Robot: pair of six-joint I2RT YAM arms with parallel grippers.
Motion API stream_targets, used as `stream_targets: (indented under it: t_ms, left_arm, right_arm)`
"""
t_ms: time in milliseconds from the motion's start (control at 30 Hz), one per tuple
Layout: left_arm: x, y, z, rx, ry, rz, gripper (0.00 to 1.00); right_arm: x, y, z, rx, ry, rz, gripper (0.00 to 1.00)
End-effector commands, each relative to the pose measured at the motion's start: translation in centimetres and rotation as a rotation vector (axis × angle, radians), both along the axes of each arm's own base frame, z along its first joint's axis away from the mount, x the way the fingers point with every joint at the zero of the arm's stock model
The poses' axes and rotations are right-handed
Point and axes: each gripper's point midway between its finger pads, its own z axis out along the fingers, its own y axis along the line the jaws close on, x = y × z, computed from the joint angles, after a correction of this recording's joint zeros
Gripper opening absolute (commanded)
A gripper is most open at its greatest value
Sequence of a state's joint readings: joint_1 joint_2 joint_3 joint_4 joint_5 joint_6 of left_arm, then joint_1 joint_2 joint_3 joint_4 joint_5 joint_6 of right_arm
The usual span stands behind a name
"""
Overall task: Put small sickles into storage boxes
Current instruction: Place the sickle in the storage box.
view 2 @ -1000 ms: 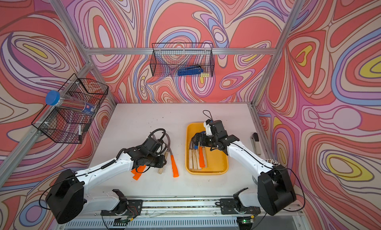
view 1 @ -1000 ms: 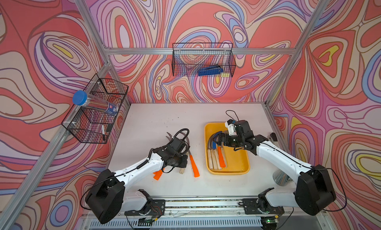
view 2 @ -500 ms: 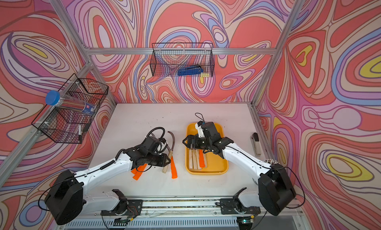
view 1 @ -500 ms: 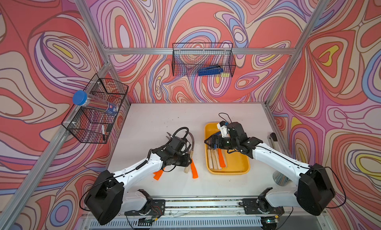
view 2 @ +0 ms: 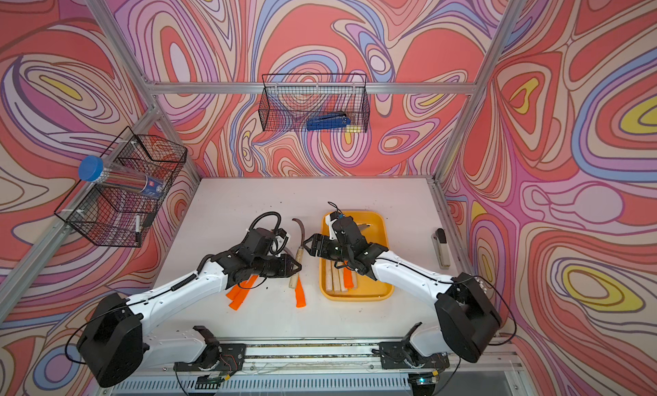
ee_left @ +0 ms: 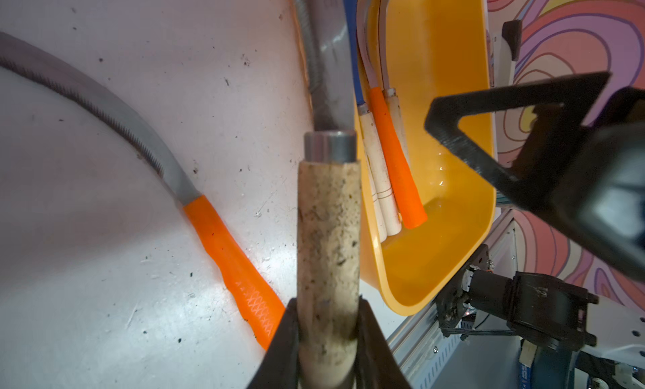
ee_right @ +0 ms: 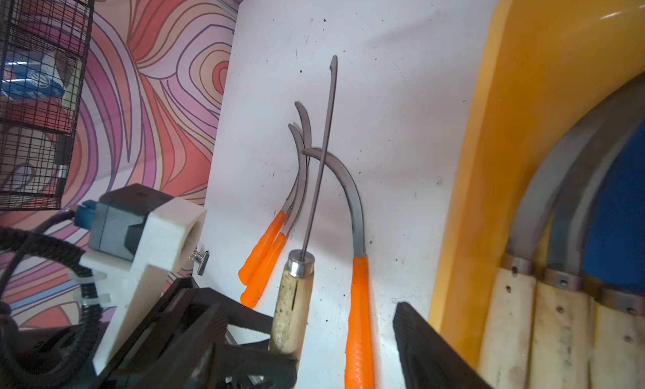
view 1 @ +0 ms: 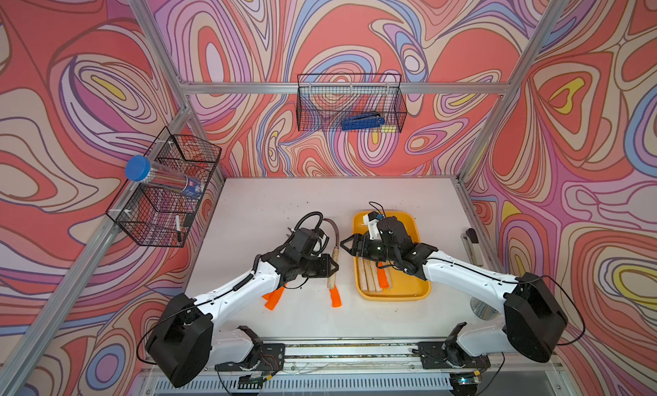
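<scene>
Beside the yellow tray [view 1: 409,286] rim, left jaws clamp a wood-handled sickle [view 1: 331,278]; right jaws gape opposite.

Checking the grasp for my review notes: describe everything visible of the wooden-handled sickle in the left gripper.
The wooden-handled sickle has a pale, dirt-speckled wood handle, a grey metal collar and a curved grey blade. The left gripper is shut on the handle partway along, blade pointing toward the back wall. It is between an orange-handled sickle on the table and the yellow tray; whether it touches the table cannot be told.
</scene>
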State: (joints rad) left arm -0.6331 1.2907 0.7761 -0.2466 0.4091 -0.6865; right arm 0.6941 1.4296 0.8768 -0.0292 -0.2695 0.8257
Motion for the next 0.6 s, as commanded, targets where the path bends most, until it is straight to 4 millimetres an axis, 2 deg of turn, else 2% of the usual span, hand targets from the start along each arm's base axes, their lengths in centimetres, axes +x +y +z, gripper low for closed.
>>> stream_targets:
  t_ms: [0,133,400,567]
  left_arm:
    - [1.5,-1.6,2.4,-0.103,-0.024,0.012,0.00]
    - [1.8,-2.2,2.5,-0.124,-0.018,0.008,0.00]
    - [1.9,-2.5,2.6,-0.137,-0.016,0.002,0.00]
    - [1.9,-2.5,2.3,-0.133,-0.015,0.001,0.00]
  right_arm:
    - [0.4,0.8,-0.4,0.021,-0.004,-0.021,0.75]
    - [0.5,1.6,-0.9,0.022,-0.001,-0.016,0.71]
    - [0.8,2.7,-1.7,0.027,0.000,-0.004,0.55]
    - [0.9,3.3,-1.8,0.041,-0.004,0.007,0.35]
